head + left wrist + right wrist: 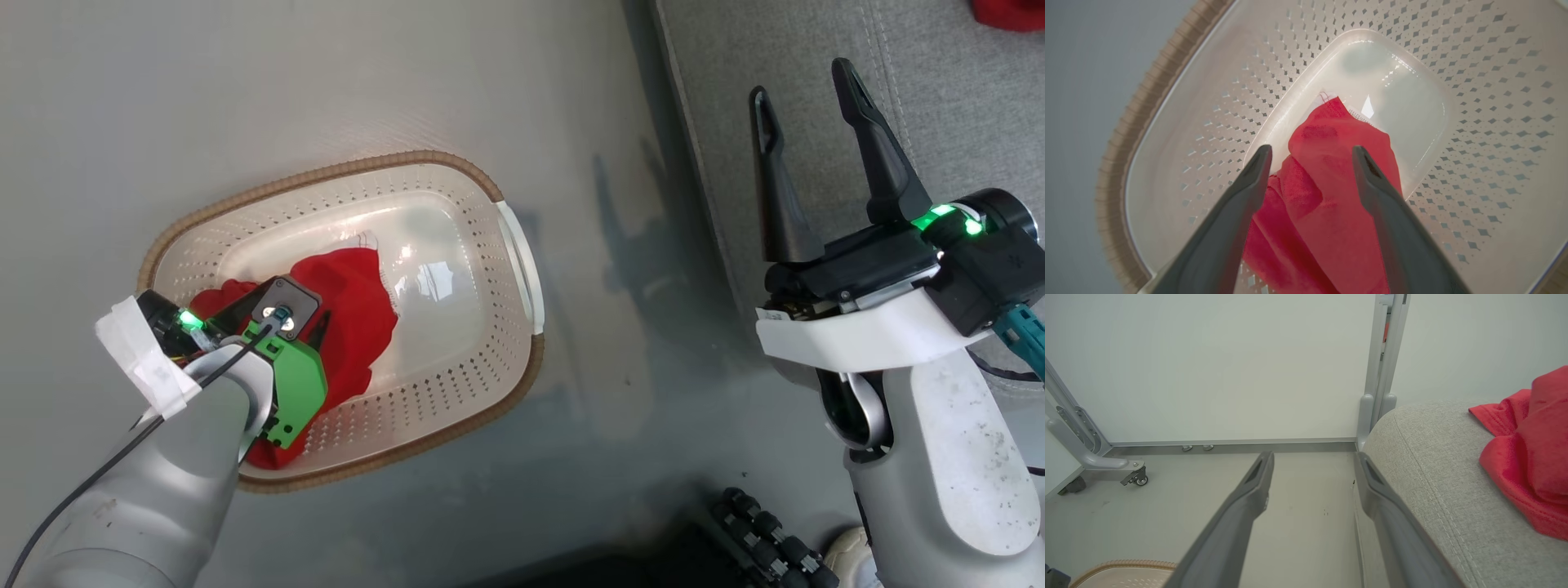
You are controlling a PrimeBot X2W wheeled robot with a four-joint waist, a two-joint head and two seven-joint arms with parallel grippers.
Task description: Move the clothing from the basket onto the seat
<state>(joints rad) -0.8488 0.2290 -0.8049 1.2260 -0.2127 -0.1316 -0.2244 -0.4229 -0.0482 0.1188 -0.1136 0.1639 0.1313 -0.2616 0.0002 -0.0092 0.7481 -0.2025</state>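
The cream basket (457, 371) with a brown rim stands on the grey floor. Red clothing (359, 310) lies bunched in its near-left part. My left gripper (1310, 153) reaches down into the basket (1474, 122), open, its fingers straddling the red clothing (1327, 192) just above it. The grey seat (939, 90) fills the upper right, and another red piece of clothing (1012, 12) lies on it at the top edge. My right gripper (804, 98) hovers open and empty at the seat's left edge; the right wrist view shows the seat (1437, 465) with red clothing (1531, 445) on it.
A white wall with a baseboard stands behind the floor. A wheeled grey frame leg (1106, 465) sits at left and a grey post (1382, 375) rises beside the seat's corner. A dark ribbed part (767, 543) of my base lies at the bottom.
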